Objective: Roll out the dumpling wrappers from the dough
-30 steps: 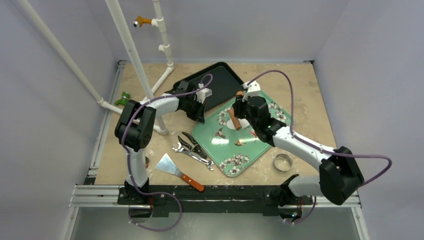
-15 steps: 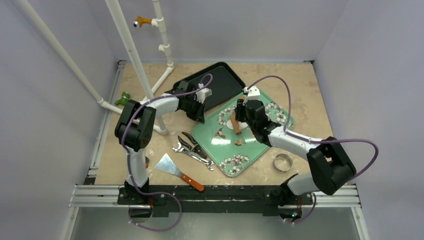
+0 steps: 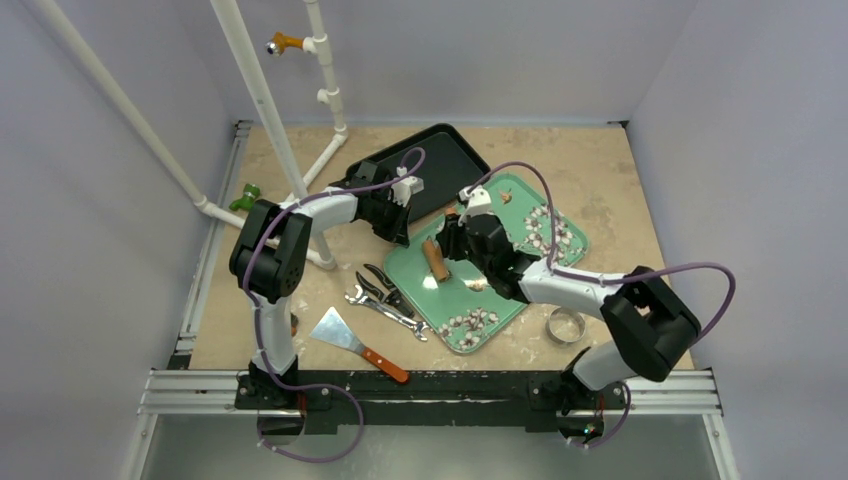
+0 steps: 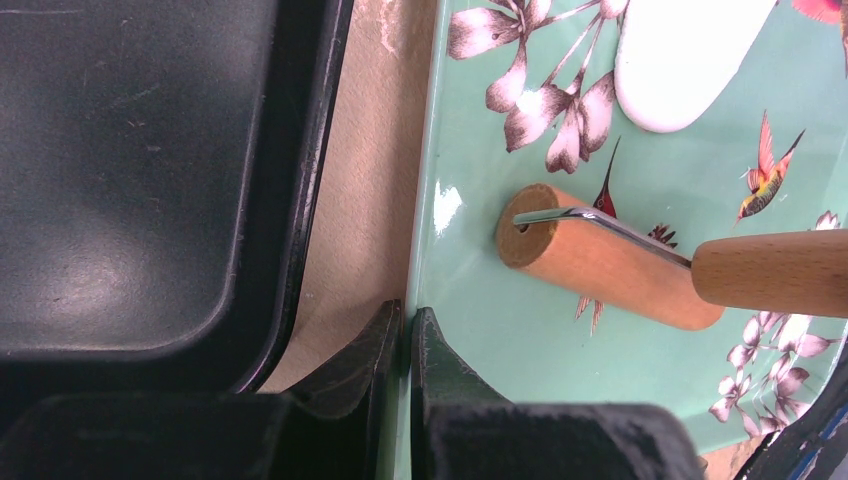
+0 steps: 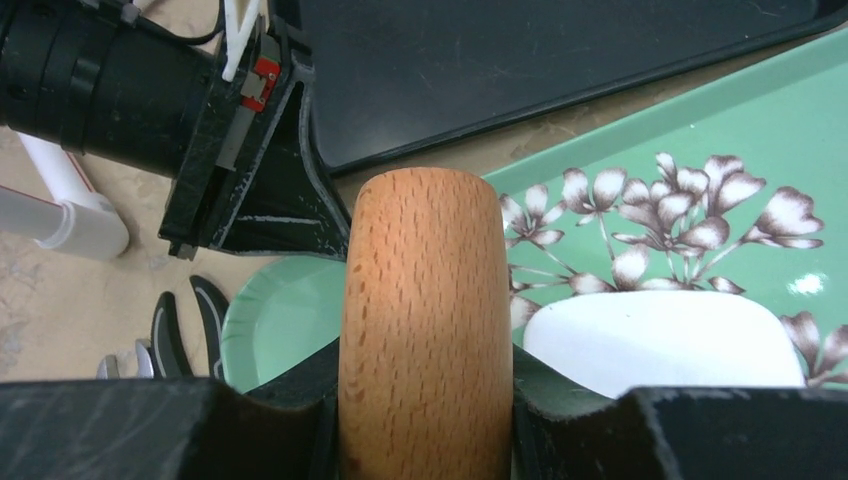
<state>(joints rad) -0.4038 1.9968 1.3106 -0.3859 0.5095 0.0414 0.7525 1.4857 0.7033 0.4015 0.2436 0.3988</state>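
A flat white dough disc (image 4: 690, 60), the dumpling wrapper (image 5: 660, 335), lies on the green flowered tray (image 3: 455, 292). My right gripper (image 5: 425, 365) is shut on the wooden handle (image 5: 425, 300) of a small roller. The roller's drum (image 4: 600, 265) rests on the tray beside the dough, apart from it. In the top view the roller (image 3: 435, 260) sits near the tray's left corner, and my right gripper (image 3: 452, 243) hides the dough. My left gripper (image 4: 407, 320) is shut on the tray's rim (image 4: 425, 250) at that corner.
A black tray (image 3: 440, 165) lies just behind the green one. Pliers (image 3: 385, 288), a wrench (image 3: 385, 311) and a scraper (image 3: 350, 340) lie left of the green tray. A metal ring (image 3: 565, 325) sits at its near right. White pipes (image 3: 265, 110) rise at the back left.
My right arm has swept the roller left and nearer across the tray, off the dough toward the left corner. The left gripper has stayed on the rim.
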